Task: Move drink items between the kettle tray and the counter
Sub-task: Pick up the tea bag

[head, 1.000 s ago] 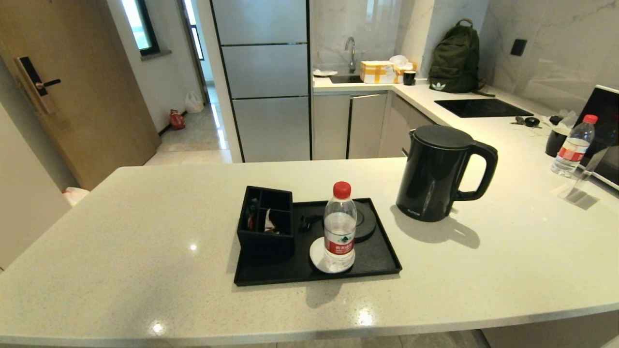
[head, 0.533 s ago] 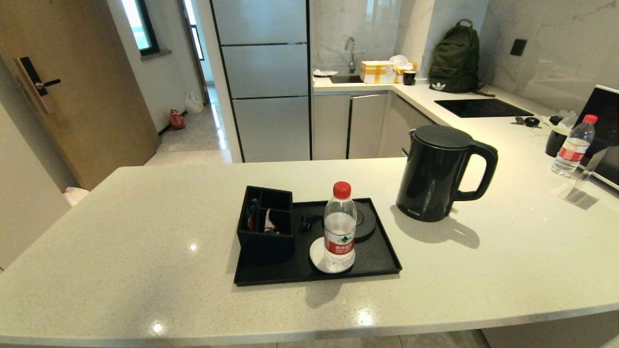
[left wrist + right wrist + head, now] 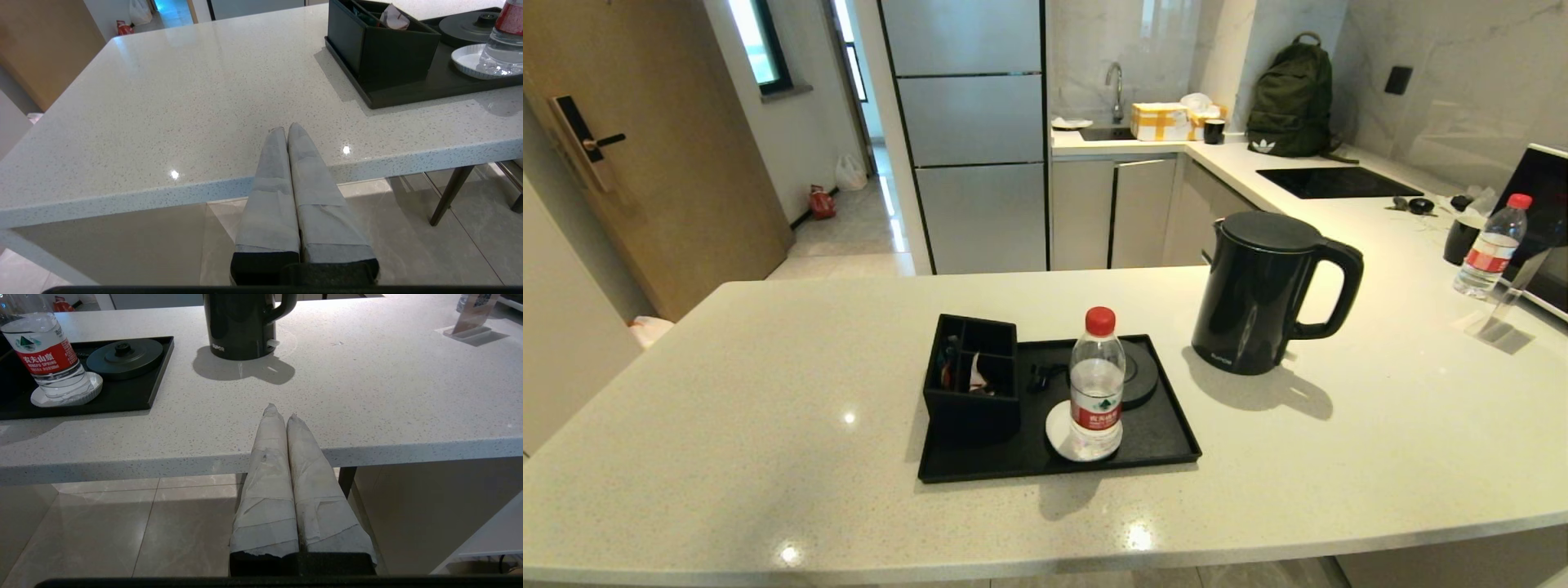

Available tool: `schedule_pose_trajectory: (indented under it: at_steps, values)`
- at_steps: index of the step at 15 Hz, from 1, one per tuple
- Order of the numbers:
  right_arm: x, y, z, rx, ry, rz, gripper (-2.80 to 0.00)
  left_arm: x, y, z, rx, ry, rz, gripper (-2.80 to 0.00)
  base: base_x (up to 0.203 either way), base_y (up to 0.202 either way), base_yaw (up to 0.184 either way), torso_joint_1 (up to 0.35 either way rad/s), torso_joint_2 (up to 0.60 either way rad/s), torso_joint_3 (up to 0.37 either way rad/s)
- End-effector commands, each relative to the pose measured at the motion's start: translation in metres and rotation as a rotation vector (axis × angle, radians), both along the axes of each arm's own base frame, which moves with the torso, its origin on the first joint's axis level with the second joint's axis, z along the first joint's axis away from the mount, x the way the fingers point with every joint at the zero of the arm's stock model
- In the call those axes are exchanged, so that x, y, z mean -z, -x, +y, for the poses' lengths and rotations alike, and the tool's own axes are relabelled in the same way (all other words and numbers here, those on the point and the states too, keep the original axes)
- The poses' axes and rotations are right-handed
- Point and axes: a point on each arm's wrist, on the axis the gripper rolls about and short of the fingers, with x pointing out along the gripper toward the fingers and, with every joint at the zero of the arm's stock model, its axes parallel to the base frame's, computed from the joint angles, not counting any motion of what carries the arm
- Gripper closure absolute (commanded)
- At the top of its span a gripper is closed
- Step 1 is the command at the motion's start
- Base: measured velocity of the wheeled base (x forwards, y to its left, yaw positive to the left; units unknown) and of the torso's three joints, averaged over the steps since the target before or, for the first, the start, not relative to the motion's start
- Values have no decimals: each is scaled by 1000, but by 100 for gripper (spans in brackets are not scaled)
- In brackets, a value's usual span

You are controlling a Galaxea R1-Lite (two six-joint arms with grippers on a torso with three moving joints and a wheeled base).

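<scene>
A tall matte black electric kettle (image 3: 1262, 290) with a flat lid and a loop handle stands upright on the off-white speckled counter (image 3: 768, 425), just to the right of the kettle tray (image 3: 1152, 445) and not touching it. Its handle points to the right, away from the tray.

The tray is flat, black and rectangular with a low rim, and lies near the middle of the counter. At its back right sits the round black kettle base (image 3: 1135, 371), with nothing on it. At the tray's left end stands a black compartmented box (image 3: 970, 384), and a small pale sachet (image 3: 393, 17) pokes up from one of its compartments. Toward the tray's front, a clear water bottle (image 3: 1096, 384) with a red cap and red label stands upright on a small white coaster (image 3: 1058, 433), partly in front of the kettle base.

Both arms sit low at the counter's near edge and appear only in their own wrist views. The left gripper (image 3: 286, 130) has its two taped fingers pressed together, holding nothing, its tips at the counter's edge, well apart from the tray. The right gripper (image 3: 281, 411) is likewise closed and empty, its tips at the edge, in front of the kettle.

Further off, a second water bottle (image 3: 1492, 245) stands at the counter's far right, and a green backpack (image 3: 1290, 98) rests against the back wall.
</scene>
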Motion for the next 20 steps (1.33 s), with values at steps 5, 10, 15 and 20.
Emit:
schedule_pose_trajectory:
  at_steps: [5,10,15,20]
  values:
    - [0,0,0,0,1,3,0,-46,7,0,-11,24,-53,0,0,0,0,0,0,0]
    - [0,0,0,-1,1,3,0,-156,-21,-1,-13,99,260,0,0,0,0,0,0,0]
    - [0,0,0,-1,1,3,0,-163,-90,-3,212,105,725,0,0,0,0,0,0,0]
    - [0,0,0,0,1,3,0,-162,-97,-5,269,97,783,0,0,0,0,0,0,0]
